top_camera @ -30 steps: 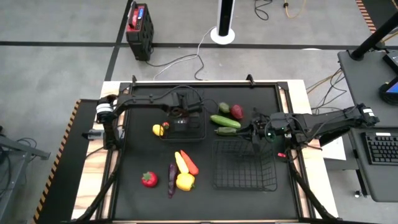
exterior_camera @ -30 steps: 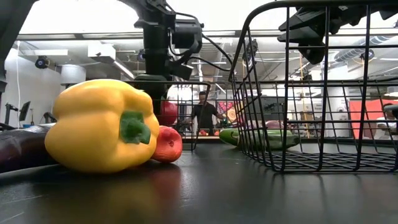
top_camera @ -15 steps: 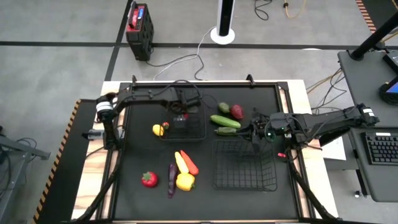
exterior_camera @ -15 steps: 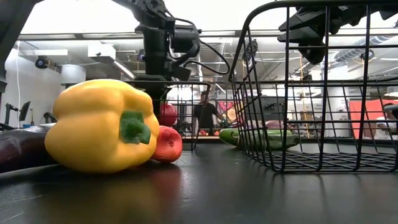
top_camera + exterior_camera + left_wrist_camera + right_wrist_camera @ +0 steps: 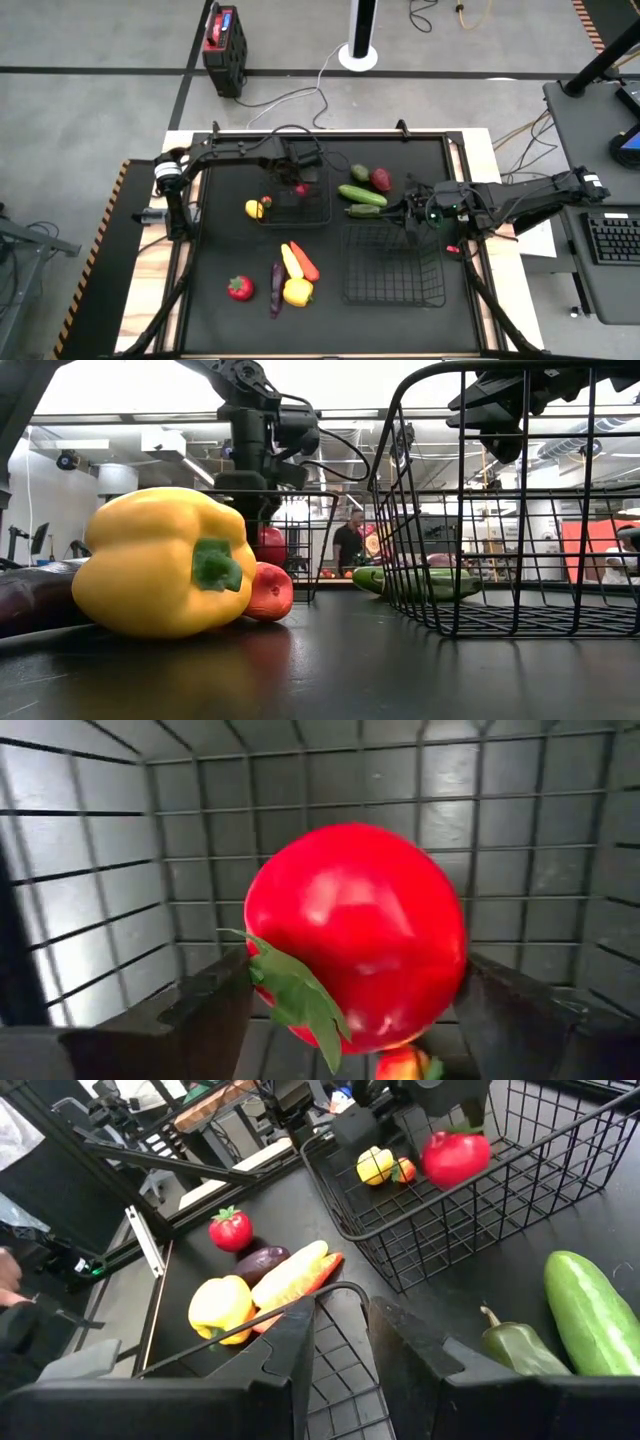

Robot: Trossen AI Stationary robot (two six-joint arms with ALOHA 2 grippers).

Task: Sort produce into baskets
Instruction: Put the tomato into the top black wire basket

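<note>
- The left gripper (image 5: 300, 183) is held over the far left basket (image 5: 318, 208), its fingers (image 5: 205, 1010) closed on either side of a red tomato (image 5: 355, 935) with a green leaf.
- In the right wrist view the same tomato (image 5: 455, 1156) is seen gripped above that basket (image 5: 500, 1190).
- The right gripper (image 5: 408, 212) is stationed over the far edge of the near right basket (image 5: 395, 265); its fingers (image 5: 285, 1370) are seen with a narrow gap between them and nothing held.
- A cucumber (image 5: 361, 194), a green pepper (image 5: 363, 211), a small green piece (image 5: 360, 172) and a dark red piece (image 5: 381, 179) lie on the tabletop (image 5: 220, 250) between the two grippers.
- A small yellow fruit (image 5: 254, 209) lies just left of the far left basket.
- Near the front, a strawberry (image 5: 239, 288), an eggplant (image 5: 276, 287), a yellow pepper (image 5: 297, 292), a yellow corn-like piece (image 5: 291, 261) and a carrot (image 5: 305, 261) are grouped.
</note>
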